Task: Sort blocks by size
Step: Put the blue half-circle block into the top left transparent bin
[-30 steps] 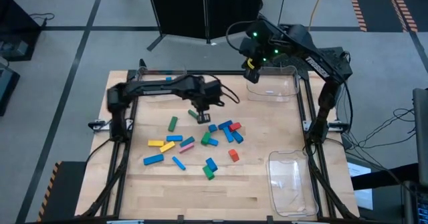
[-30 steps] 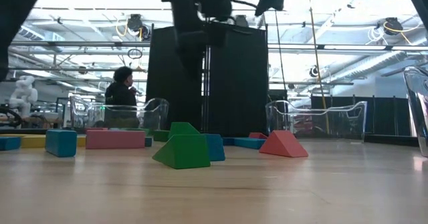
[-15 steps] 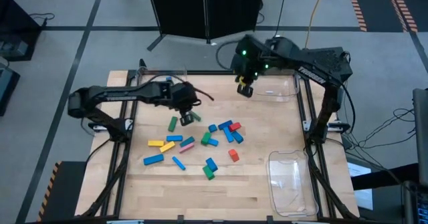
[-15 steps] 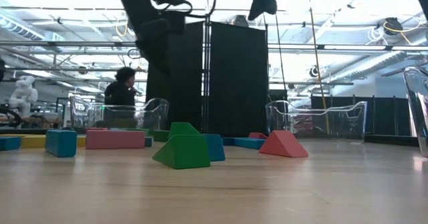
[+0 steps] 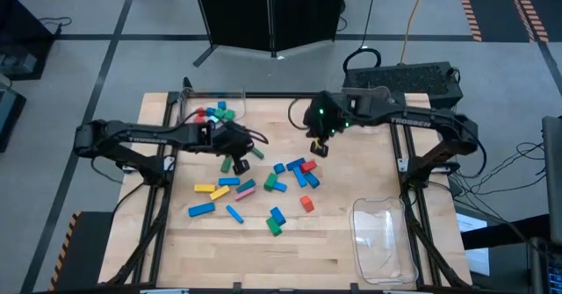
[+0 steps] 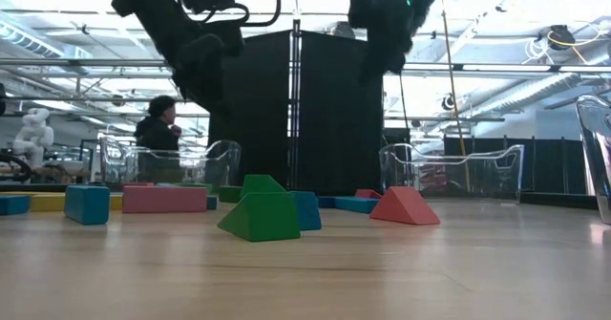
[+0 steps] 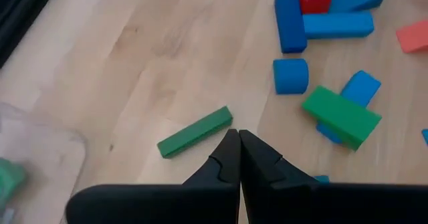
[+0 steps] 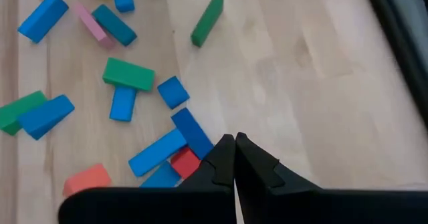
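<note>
Pale wooden surface across the whole foreground. Near the middle, a green wedge-shaped block, with a blue block just behind on the right. Farther right, a red wedge-shaped block. On the left, a long pink bar beside a blue cube. Far back, clear plastic trays. Two dark arms overhead, well above the blocks. Beyond the surface, a seated person in dark clothing.

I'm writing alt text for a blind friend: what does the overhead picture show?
Two dark robot arms reach over a wooden table, the left gripper and right gripper both shut and empty above scattered colourful blocks. A clear tray at the back holds a few blocks; another tray sits front right.
</note>
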Tool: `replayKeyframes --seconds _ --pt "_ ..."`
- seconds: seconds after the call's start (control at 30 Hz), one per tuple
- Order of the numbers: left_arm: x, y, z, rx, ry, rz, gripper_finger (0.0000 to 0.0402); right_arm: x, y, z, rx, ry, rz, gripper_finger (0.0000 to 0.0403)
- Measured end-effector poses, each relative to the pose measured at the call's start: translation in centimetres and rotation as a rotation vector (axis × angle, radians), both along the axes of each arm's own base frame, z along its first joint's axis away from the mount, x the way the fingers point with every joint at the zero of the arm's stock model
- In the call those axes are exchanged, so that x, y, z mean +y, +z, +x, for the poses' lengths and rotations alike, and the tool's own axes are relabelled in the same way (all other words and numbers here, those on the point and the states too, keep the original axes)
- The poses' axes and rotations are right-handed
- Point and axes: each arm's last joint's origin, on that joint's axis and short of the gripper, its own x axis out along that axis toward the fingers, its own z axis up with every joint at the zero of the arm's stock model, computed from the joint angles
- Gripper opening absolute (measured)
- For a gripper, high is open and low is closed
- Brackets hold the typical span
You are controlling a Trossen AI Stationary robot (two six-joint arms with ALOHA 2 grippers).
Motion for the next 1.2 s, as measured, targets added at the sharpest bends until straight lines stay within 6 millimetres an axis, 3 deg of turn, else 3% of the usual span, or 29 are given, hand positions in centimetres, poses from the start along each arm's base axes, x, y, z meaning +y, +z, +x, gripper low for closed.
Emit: replayKeyframes --seconds 0.2,0.4,0.67,1.2 --pt "-1.0 -0.8 0.5 -0.091 0.018 0.057 0.0000 1.6 -4.9 0.0 -0.034 0.016 0.020 0.0000" --pt "-2.3 -0.5 0.9 -0.136 -0.006 0.086 0.0000 2.8 -7.8 0.0 -0.125 0.024 0.029 0.0002" --pt "-3.3 -0.2 1.2 -0.173 -0.037 0.092 0.0000 3.8 -8.2 0.6 -0.256 0.063 0.004 0.0003" --pt "-6.2 -0.1 1.1 -0.188 -0.068 0.179 0.0000 5.1 -8.3 0.7 -0.243 0.094 0.016 0.0004"
